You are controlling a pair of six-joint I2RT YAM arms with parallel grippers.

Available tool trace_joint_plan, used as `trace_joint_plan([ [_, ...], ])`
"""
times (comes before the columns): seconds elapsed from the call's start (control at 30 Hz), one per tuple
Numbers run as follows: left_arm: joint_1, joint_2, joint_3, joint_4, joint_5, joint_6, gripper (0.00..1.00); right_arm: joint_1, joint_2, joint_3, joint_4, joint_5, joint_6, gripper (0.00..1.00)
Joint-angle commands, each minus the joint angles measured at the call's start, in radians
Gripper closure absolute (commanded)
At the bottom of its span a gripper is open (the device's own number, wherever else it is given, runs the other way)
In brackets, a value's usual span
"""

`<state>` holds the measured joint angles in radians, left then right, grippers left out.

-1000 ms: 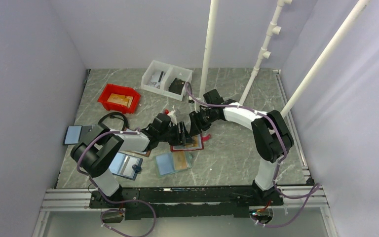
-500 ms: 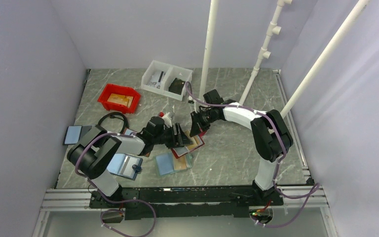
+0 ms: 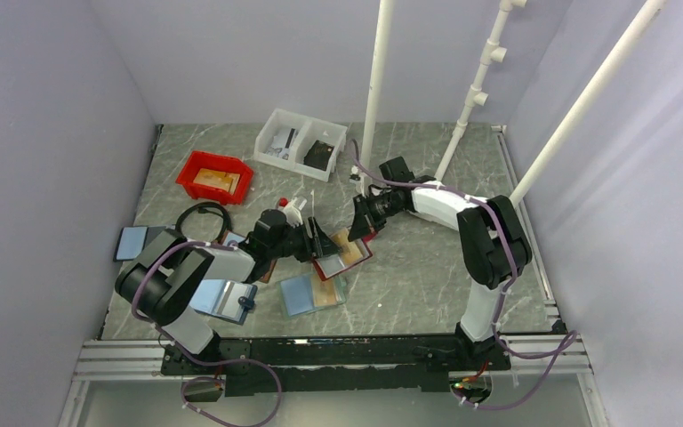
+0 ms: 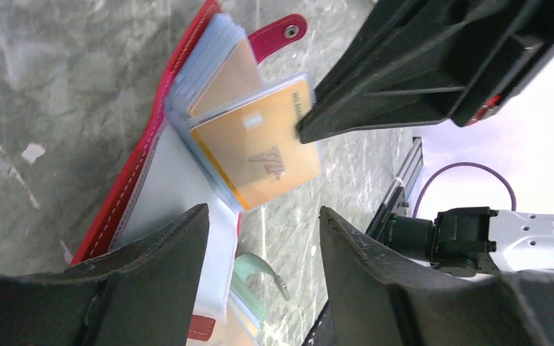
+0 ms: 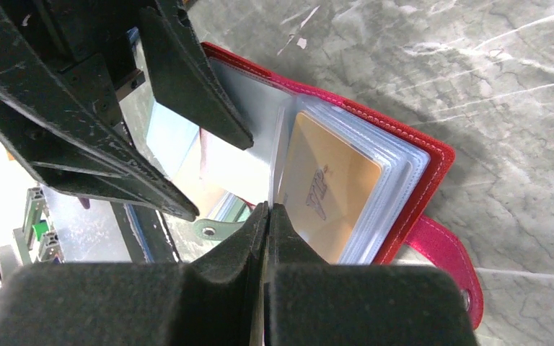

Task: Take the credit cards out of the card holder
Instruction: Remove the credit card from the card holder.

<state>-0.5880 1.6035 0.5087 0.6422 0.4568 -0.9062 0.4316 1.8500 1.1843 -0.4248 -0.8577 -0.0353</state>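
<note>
The task is sitting at its opening step: the card holder (image 3: 342,263) is lying open on the marble table at the middle of the top view, and its credit cards (image 5: 332,189) are all showing inside the clear sleeves, none seen lying loose beside it. The right gripper (image 5: 267,210) is reaching in from the upper right with its jaws pressed fully together on the edge of the leaf carrying the tan-orange card (image 4: 260,148). Whether the pads are pinching the card itself or only its plastic sleeve, I cannot tell. The left gripper (image 4: 260,216) is standing with its jaws wide apart over the holder's pale left page, gripping nothing and seemingly steadying the holder. So every card is still waiting to come out, this tan-orange one first, the pale blue-grey ones after. Compared with a second ago, the right gripper is drawing back toward the upper right of the top view, the tan-orange leaf is rising clear of the stack, and the left gripper is sitting a little further left.
</note>
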Motion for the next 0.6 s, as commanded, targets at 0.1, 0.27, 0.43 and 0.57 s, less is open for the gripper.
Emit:
trace_joint_plan([
  [0.1, 0.005, 0.059, 0.047, 0.156, 0.040, -0.022, 0.42, -0.007, 0.001, 0.015, 0.002, 0.027, -0.016, 1.00],
  [0.27, 0.006, 0.102, 0.059, 0.147, 0.015, -0.054, 0.45, -0.007, 0.026, 0.018, -0.001, 0.050, -0.013, 0.94],
  [0.43, 0.005, 0.117, 0.069, 0.080, -0.034, -0.062, 0.44, -0.005, 0.049, 0.030, -0.021, 0.063, -0.018, 0.85],
  [0.57, 0.005, 0.137, 0.095, 0.027, -0.041, -0.060, 0.44, -0.004, 0.062, 0.036, -0.031, 0.079, -0.023, 0.79],
])
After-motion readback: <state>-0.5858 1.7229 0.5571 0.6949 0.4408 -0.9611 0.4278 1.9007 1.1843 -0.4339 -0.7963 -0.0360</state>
